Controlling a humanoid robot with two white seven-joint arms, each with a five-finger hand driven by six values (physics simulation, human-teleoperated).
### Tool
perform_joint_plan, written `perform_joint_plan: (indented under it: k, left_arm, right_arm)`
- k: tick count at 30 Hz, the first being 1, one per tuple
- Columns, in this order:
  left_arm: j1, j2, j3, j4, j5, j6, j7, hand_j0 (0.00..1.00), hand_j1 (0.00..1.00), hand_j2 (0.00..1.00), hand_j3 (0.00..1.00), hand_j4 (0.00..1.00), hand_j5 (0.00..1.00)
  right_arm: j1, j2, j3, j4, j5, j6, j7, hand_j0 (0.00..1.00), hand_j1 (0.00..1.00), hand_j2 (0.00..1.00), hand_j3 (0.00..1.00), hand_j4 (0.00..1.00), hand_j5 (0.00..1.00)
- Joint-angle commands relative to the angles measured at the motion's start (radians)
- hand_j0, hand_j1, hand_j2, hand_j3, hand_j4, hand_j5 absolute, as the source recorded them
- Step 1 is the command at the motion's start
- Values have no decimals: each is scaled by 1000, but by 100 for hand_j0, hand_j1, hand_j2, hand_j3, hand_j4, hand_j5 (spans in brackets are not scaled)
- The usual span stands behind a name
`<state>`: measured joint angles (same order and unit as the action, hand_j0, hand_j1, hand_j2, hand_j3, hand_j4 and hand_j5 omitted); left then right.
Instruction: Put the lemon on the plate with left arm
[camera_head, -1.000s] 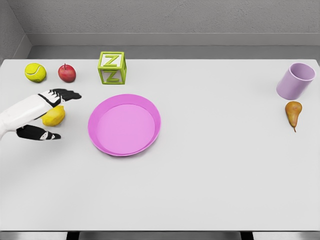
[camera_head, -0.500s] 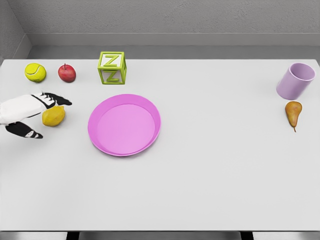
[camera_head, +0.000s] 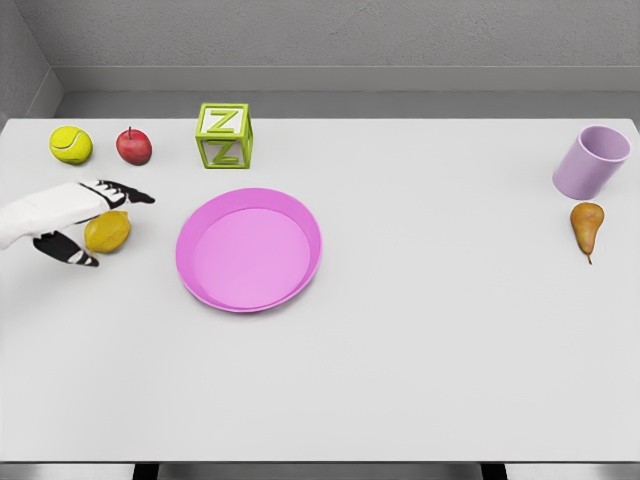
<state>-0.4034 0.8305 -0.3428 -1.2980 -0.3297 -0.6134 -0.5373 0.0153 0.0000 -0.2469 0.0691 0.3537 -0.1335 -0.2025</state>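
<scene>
Far left of the white tabletop (camera_head: 400, 380): the left hand (camera_head: 75, 215), white with black fingers, enters from the left edge. Its fingers (camera_head: 125, 193) reach over the top of the yellow, oval lemon (camera_head: 107, 231); the thumb (camera_head: 72, 252) sits low on the lemon's near-left side. The hand is cupped around the lemon from above and from the left. Whether it is actually clamped tight cannot be told; the lemon appears to rest on the table surface.

Behind the hand, near the table's far left corner, a yellow-green tennis ball (camera_head: 71, 144) sits just beside a small red apple (camera_head: 134, 146); the two are close but apart.

Further right along the far side stands a green alphabet cube with white faces marked "Z" (camera_head: 224, 136), upright.

In front of the cube, left of centre, lies the round pink plate with a raised rim (camera_head: 200, 215). Nothing lies in it. The lemon is on the table to the left of the plate, near its rim but not touching.

The middle and right-centre of the table carry no items of note.

Far right: a lilac cylindrical cup (camera_head: 590, 162), upright, its opening facing up. Just in front of it lies a brownish-yellow pear (camera_head: 586, 226) on its side, stem end toward the viewer, close to the cup.
</scene>
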Motion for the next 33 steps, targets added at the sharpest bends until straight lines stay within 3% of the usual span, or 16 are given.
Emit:
perform_joint_plan:
  k: [1, 7, 11, 14, 21, 33]
  left_arm:
    - [0, -1, -12, 8, 4, 3, 0, 100, 100, 100, 100, 100, 100]
    - [-2, 2, -12, 60, -5, 3, 0, 100, 100, 100, 100, 100, 100]
    - [-5, 1, -12, 60, -19, 3, 3, 100, 100, 100, 100, 100, 100]
    - [-20, -1, -12, 62, -83, 3, 5, 96, 96, 96, 96, 96, 96]
    - [-54, -10, -51, 62, -112, 3, 3, 96, 96, 96, 96, 96, 96]
    - [-55, -14, -51, 63, -126, 3, 3, 96, 96, 96, 96, 96, 96]
  right_arm:
    - [0, 0, 0, 0, -1, 0, 0, 100, 100, 100, 100, 100, 100]
    - [0, 0, 0, 0, 1, 0, 0, 100, 100, 100, 100, 100, 100]
    - [0, 0, 0, 0, 1, 0, 0, 100, 100, 100, 100, 100, 100]
    - [0, 0, 0, 0, 1, 0, 0, 100, 100, 100, 100, 100, 100]
    - [0, 0, 0, 0, 1, 0, 0, 100, 100, 100, 100, 100, 100]
    - [0, 0, 0, 0, -1, 0, 0, 100, 100, 100, 100, 100, 100]
